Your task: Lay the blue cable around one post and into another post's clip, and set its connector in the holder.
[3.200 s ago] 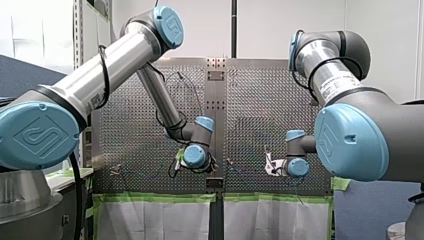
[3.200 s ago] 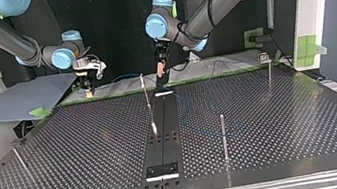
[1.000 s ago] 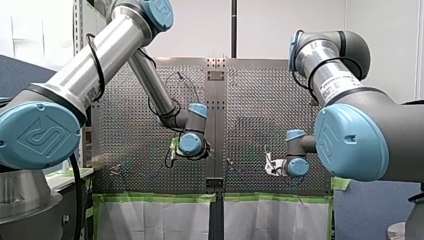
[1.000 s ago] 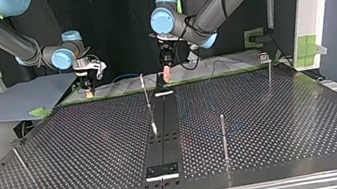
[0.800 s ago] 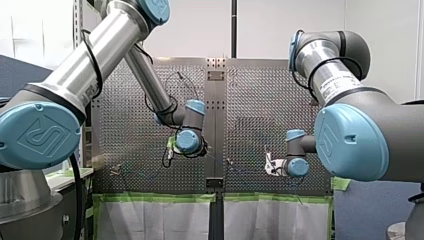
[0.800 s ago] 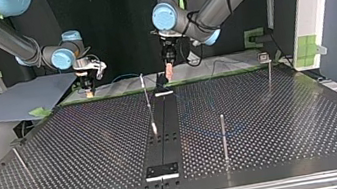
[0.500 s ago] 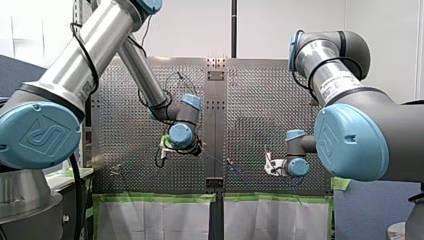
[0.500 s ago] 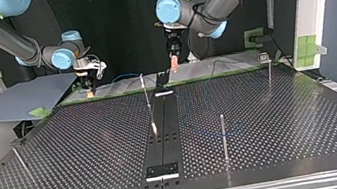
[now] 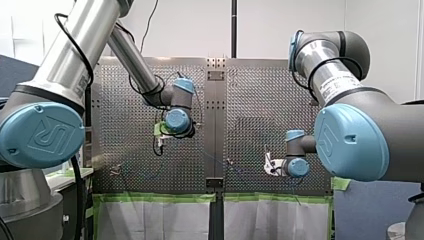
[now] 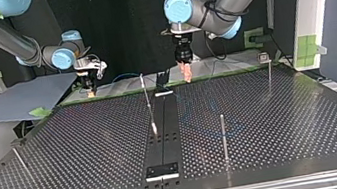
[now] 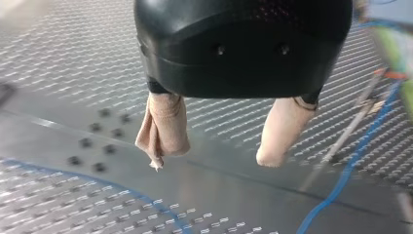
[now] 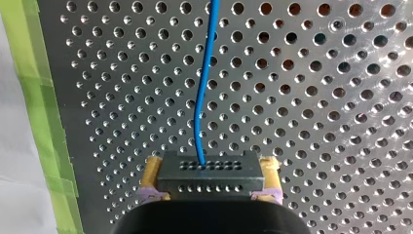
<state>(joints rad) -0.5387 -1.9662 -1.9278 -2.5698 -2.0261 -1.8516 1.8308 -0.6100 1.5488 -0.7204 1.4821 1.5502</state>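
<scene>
Two sets of jaws work over the perforated desk (image 12: 316, 97): those of my right gripper (image 12: 210, 176) clamp the black connector (image 12: 210, 168) of the blue cable (image 12: 201, 97) beside the green tape (image 12: 44, 122), while my left gripper (image 11: 214, 157) hovers with its pair wide apart.

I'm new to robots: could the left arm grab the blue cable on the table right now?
Probably yes: my left gripper hangs open and empty, and the blue cable lies uncovered beside it.

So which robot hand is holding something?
My right gripper: it is shut on the black connector, with the blue cable coming out of it. My left gripper is open and holds nothing.
</scene>
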